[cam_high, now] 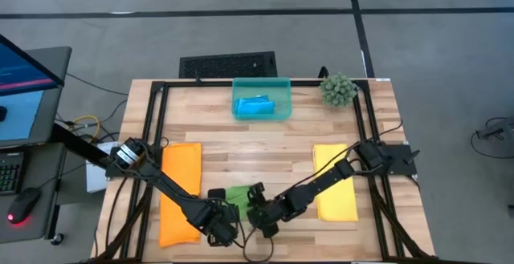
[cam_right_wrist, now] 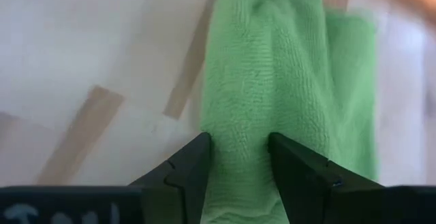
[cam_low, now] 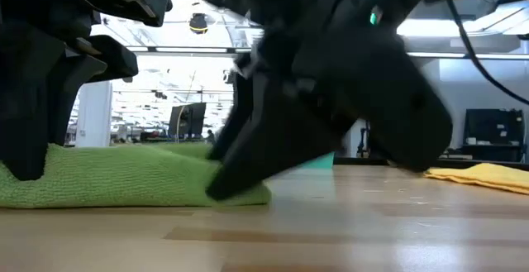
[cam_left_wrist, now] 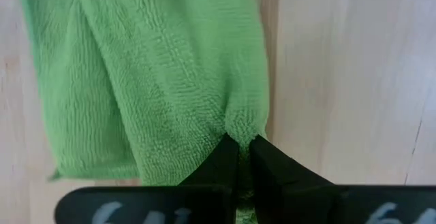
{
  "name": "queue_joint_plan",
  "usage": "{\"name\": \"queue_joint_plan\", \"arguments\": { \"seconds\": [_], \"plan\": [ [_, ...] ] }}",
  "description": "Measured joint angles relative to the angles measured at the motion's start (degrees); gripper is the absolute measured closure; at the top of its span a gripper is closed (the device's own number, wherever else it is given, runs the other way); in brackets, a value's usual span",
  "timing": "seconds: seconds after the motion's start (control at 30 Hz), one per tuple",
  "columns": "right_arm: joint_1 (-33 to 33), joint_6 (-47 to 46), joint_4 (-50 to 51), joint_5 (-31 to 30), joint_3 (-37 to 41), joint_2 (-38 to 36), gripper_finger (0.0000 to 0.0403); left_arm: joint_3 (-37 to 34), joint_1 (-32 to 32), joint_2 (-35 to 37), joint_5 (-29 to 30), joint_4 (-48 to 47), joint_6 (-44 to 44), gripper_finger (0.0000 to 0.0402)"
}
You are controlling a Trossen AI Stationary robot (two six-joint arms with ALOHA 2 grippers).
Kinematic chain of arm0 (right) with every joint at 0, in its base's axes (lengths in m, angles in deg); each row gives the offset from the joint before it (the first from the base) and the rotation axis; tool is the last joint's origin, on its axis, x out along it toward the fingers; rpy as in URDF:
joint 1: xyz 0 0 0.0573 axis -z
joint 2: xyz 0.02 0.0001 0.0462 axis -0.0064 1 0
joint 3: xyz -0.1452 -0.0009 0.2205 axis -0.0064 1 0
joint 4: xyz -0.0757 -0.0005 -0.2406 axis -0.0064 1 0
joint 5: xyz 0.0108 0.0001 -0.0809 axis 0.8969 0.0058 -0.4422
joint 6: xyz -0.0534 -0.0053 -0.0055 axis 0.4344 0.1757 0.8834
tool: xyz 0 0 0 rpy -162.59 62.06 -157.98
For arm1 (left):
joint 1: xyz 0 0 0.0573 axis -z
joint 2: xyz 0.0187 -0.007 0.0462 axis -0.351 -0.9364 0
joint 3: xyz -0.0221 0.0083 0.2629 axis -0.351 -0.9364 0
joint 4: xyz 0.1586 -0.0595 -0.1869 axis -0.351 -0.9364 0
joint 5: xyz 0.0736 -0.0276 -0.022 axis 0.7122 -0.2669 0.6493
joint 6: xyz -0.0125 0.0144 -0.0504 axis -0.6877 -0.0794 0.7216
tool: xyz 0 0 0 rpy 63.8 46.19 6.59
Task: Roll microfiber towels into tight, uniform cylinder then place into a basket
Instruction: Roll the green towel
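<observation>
The green towel [cam_high: 238,193] lies at the table's near edge, soft, light and floppy; best pinched at its ends. The left gripper [cam_left_wrist: 240,157] is clamped on one end; the right gripper [cam_right_wrist: 238,157] straddles the other, its fingers part closed. The arms hide most of it from above.

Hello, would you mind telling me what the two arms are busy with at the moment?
Both arms are working on the green towel at the near edge of the table. The left pincer is shut on one end of it, and the right pincer has its fingers on either side of the other end. The orange towel and the yellow towel lie flat to either side. A blue towel already sits in the teal basket, beside a spiky plant ball.
</observation>
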Motion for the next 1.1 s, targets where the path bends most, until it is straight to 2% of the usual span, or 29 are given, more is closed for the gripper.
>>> {"name": "queue_joint_plan", "arguments": {
  "seconds": [0.13,0.3,0.43,0.6,0.67,0.77,0.9,1.03,1.1],
  "plan": [
    [1.7,-5.7,0.9,4.0,-0.2,0.6,0.0226,0.0,0.0,0.0,0.0,0.1,0.0,0.0394],
    [2.3,-6.5,1.2,6.8,-0.2,1.3,0.0243,0.0,0.0,0.0,0.0,0.1,1.2,0.0394],
    [2.1,-6.5,1.2,6.4,-0.2,1.6,0.0295,0.0,0.0,0.0,0.0,0.1,1.5,0.0386],
    [1.8,-6.6,1.4,6.4,-0.2,1.6,0.038,0.0,0.0,0.0,0.0,0.1,3.3,0.0346],
    [1.7,-7.0,1.3,6.5,-0.2,1.6,0.0384,0.0,0.0,0.0,0.0,0.1,4.3,0.0324],
    [1.8,-9.7,0.7,7.1,-0.1,1.6,0.0369,0.0,0.0,0.0,-0.1,0.0,4.9,0.0294],
    [1.9,-11.6,0.2,9.5,-0.1,1.4,0.0369,0.0,0.3,0.0,-0.2,-0.1,2.1,0.0269],
    [1.9,-14.4,-0.3,11.0,0.1,0.5,0.0385,0.0,1.9,0.0,5.3,-0.6,-1.1,0.0265],
    [2.0,-16.8,-0.1,14.5,0.2,-0.3,0.0385,0.0,3.0,0.1,8.8,-1.4,-1.4,0.0265]
  ]
}}
